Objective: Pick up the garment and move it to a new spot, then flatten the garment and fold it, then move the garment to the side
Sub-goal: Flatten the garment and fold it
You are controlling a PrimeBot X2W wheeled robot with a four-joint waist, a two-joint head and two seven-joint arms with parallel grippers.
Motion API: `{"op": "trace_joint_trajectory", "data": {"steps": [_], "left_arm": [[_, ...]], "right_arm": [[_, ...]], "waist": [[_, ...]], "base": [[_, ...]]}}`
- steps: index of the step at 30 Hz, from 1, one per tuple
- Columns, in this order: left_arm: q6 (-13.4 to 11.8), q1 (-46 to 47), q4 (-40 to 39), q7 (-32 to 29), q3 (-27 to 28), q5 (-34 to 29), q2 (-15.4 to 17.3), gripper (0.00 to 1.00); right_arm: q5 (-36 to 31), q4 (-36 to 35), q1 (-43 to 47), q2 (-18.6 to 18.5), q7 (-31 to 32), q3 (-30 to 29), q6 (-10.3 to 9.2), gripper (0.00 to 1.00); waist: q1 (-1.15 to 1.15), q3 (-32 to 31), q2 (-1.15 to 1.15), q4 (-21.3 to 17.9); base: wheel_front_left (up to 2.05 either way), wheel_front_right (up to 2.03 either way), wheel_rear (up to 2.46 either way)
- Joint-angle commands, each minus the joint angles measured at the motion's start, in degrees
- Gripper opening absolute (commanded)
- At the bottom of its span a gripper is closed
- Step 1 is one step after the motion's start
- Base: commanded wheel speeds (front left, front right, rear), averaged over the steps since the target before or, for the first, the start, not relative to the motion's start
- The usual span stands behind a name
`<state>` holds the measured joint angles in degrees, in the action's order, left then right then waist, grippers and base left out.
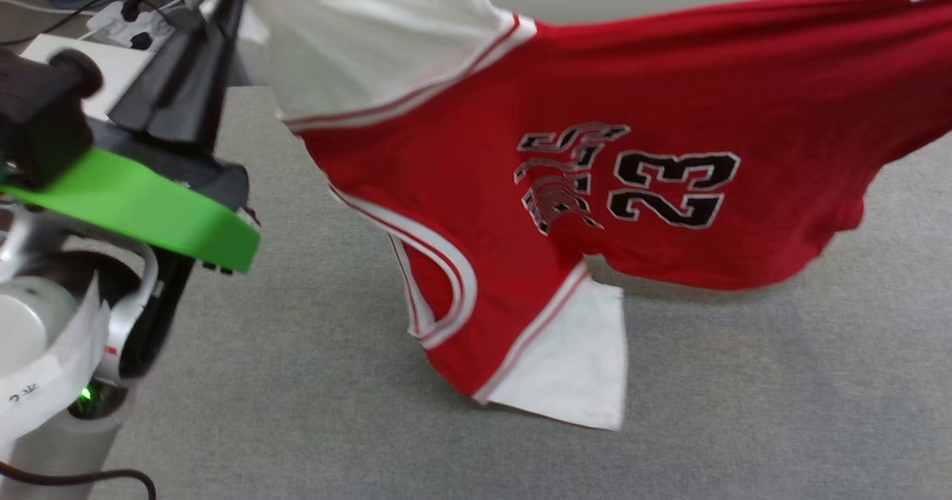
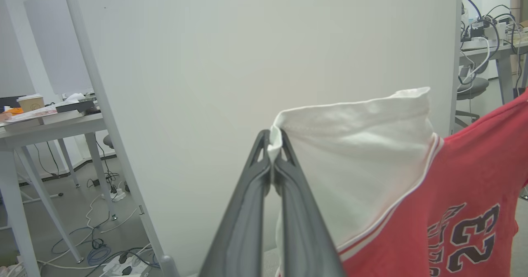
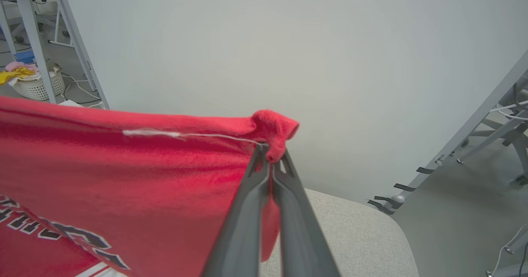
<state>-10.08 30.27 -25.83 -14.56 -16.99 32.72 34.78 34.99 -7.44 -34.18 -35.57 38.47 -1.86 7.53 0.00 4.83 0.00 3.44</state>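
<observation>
Left claw (image 2: pixel 272 140) and right claw (image 3: pixel 270 152), both clamped tight, hold the garment (image 1: pixel 654 91) stretched between them above the grey worktop (image 1: pixel 297 425). The left pinches a white sleeve's hem, the right a red fabric edge. The other white sleeve (image 1: pixel 573 359) droops toward the worktop below the black number 23 (image 1: pixel 673 187).

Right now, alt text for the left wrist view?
The left gripper, two dark fingers shut, pinches the white sleeve edge of a red jersey T-shirt with black-and-white chest lettering, holding it up before a pale partition panel. Desks and floor cables lie behind.
</observation>
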Motion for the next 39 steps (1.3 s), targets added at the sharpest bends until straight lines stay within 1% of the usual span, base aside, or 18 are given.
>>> {"op": "trace_joint_trajectory", "data": {"steps": [1, 5, 9, 13, 16, 19, 24, 28, 32, 33, 34, 39], "left_arm": [[-0.4, 2.5, -0.3, 0.7, 0.8, -1.4, 0.6, 0.00], [-0.1, 6.8, -0.9, 1.2, 1.6, -2.9, 1.1, 0.00], [0.9, 12.0, -0.9, 0.1, 2.0, -4.6, 2.7, 0.00], [3.5, 18.5, 1.2, -2.1, 2.6, -4.8, 5.3, 0.00], [6.0, 24.4, 3.6, -3.6, 2.8, -5.0, 7.2, 0.00], [8.8, 30.8, 6.6, -4.9, 2.5, -5.1, 8.4, 0.00], [13.4, 43.5, 15.5, -5.1, 0.9, -6.9, 9.0, 0.00], [15.6, 54.2, 23.3, -4.0, -1.9, -9.6, 8.0, 0.00], [16.8, 65.8, 32.6, -1.6, -5.1, -12.5, 6.2, 0.00], [17.0, 71.1, 37.2, 0.3, -6.5, -14.0, 5.2, 0.00], [17.1, 73.9, 39.7, 1.7, -7.2, -15.0, 4.7, 0.00], [17.3, 83.6, 51.2, 8.6, -9.1, -18.0, 1.8, 0.00]], "right_arm": [[0.4, -0.9, 0.5, 0.2, -0.6, -0.6, -0.04, 0.00], [0.5, -2.8, 0.0, 0.5, -1.5, -1.6, -0.04, 0.00], [0.5, -4.4, -1.1, 0.9, -2.3, -3.0, -0.04, 0.00], [0.0, -5.5, -3.3, 1.1, -3.3, -4.7, -0.04, 0.00], [-0.9, -5.1, -6.4, 1.3, -4.7, -5.3, -0.04, 0.00], [-1.6, -3.9, -10.5, 1.0, -5.7, -5.2, -0.04, 0.00], [-3.6, 1.4, -20.3, 0.4, -8.0, -2.7, -0.04, 0.00], [-5.7, 7.5, -29.5, 0.8, -10.6, -0.4, -0.04, 0.00], [-8.9, 14.4, -38.9, 1.6, -14.4, 2.7, -0.04, 0.00], [-10.6, 18.2, -43.5, 2.6, -16.3, 3.9, -0.04, 0.00], [-11.6, 20.3, -45.8, 3.3, -17.5, 4.6, -0.04, 0.00], [-15.7, 28.8, -54.4, 5.6, -24.2, 6.5, -0.04, 0.00]], "waist": [[0.00, -0.2, 0.00, -1.6], [0.00, 1.0, 0.00, -2.6], [0.00, 3.5, 0.00, -3.5], [0.00, 8.5, 0.00, -4.3], [0.00, 13.0, 0.00, -4.7], [0.00, 17.6, 0.00, -4.9], [0.00, 24.6, 0.00, -5.1], [0.00, 29.0, 0.00, -5.2], [0.00, 32.7, 0.00, -5.5], [0.00, 34.2, 0.00, -5.7], [0.00, 34.9, 0.00, -5.9], [0.00, 37.3, 0.00, -6.0]], "base": [[0.00, 0.00, 0.00], [0.00, 0.00, 0.00], [0.00, 0.00, 0.00], [0.00, 0.00, 0.00], [0.00, 0.00, 0.00], [0.00, 0.00, 0.00], [0.00, 0.00, 0.00], [0.00, 0.00, 0.00], [0.00, 0.00, 0.00], [0.00, 0.00, 0.00], [0.00, 0.00, 0.00], [0.00, 0.00, 0.00]]}}
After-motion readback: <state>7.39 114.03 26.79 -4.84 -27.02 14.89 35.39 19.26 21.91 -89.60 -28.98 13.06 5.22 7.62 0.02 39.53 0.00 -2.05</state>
